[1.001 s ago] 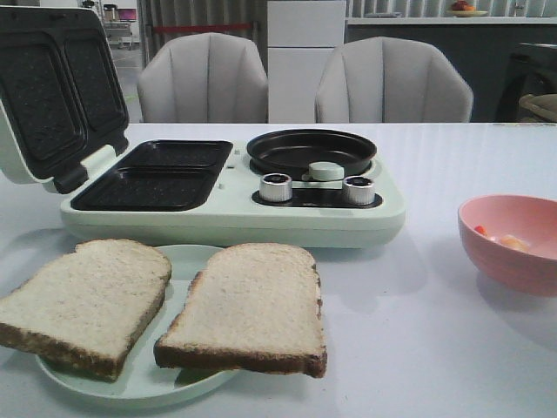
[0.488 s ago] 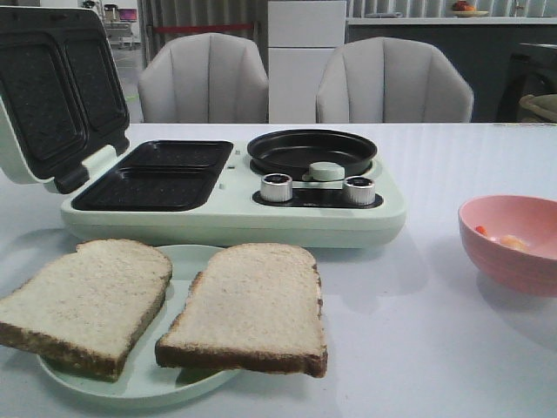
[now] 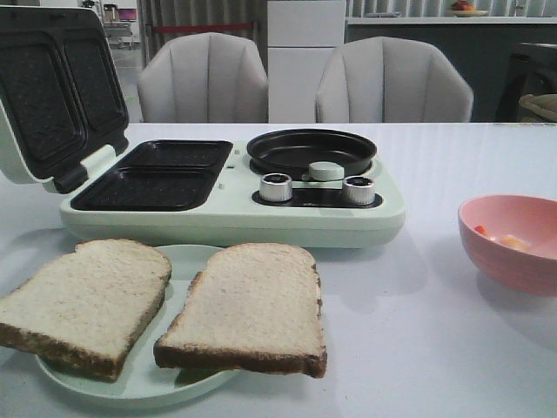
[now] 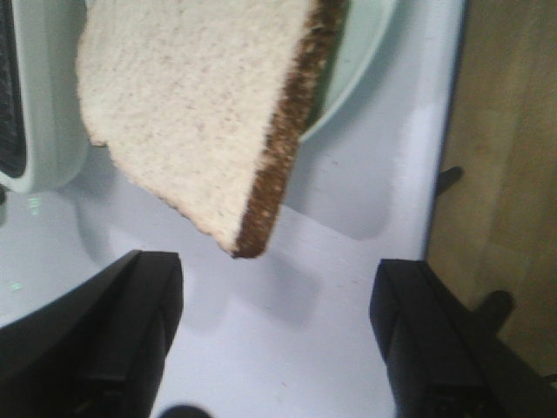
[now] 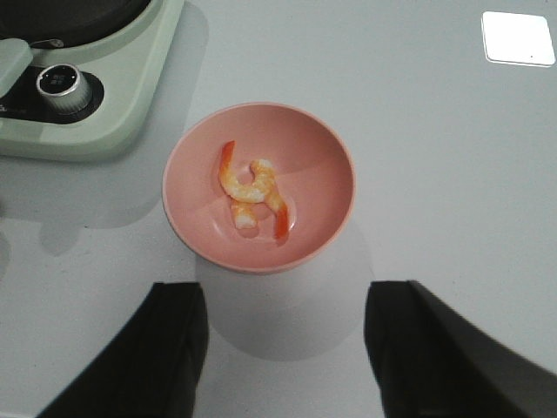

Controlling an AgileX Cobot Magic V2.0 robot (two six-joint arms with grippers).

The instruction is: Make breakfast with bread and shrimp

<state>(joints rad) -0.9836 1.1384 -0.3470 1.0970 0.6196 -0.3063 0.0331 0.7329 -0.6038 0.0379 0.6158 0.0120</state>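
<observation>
left arm has moved down — bread point(image 3: 248, 305), shrimp point(image 5: 252, 193) and right arm as before

Two pale, brown-crusted slices of bread point(image 3: 165, 306) lie flat side by side overhanging a green plate point(image 3: 178, 258), while curled orange shrimp point(image 5: 252, 197) rest in a pink bowl point(image 5: 204, 152).

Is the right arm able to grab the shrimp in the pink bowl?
Probably yes. The right gripper hangs open above the pink bowl, and the shrimp lie uncovered in it, with nothing between the jaws and them.
</observation>
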